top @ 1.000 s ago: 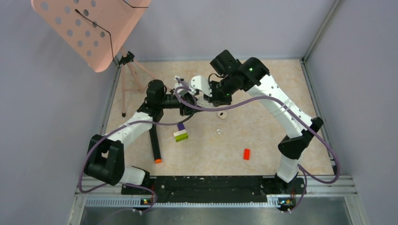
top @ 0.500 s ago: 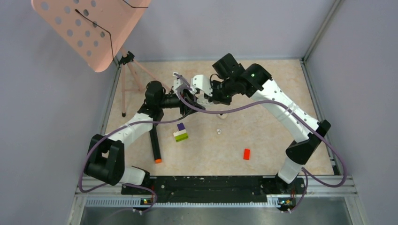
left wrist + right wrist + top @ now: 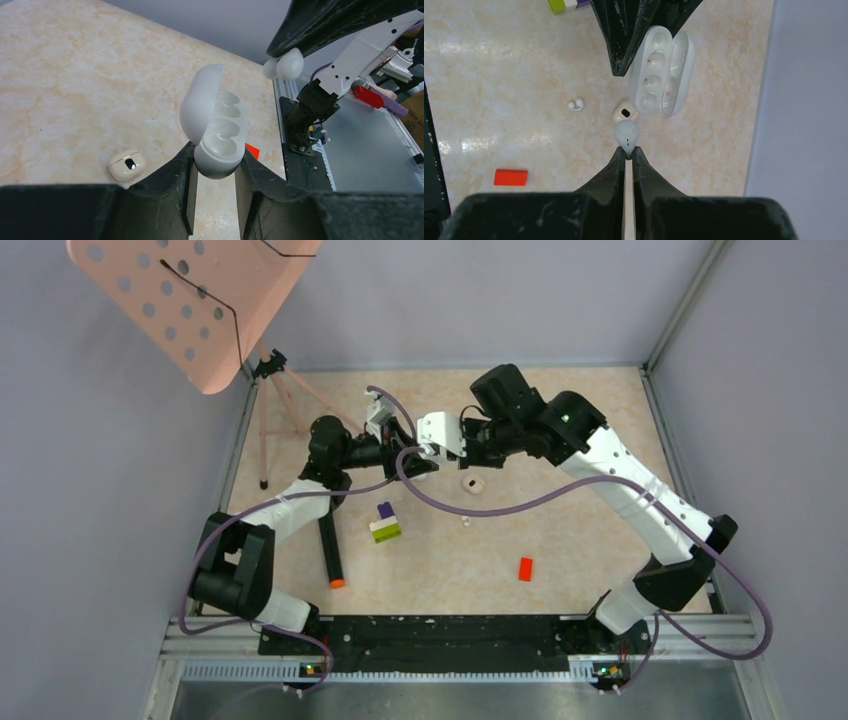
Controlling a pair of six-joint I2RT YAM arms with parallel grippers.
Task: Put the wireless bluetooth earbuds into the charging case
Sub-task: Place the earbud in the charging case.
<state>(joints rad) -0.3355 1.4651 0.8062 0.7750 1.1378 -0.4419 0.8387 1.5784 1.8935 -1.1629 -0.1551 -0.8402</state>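
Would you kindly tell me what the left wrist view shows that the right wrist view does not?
Only the left wrist view shows the rail and the right arm's base. Only the right wrist view shows a loose earbud and a green-purple block. Both show the open case held by the left gripper, a second earbud pinched in the right gripper, a small closed case and the red brick.

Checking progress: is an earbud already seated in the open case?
No, the wells of the case are bare; an earbud hangs apart from it.
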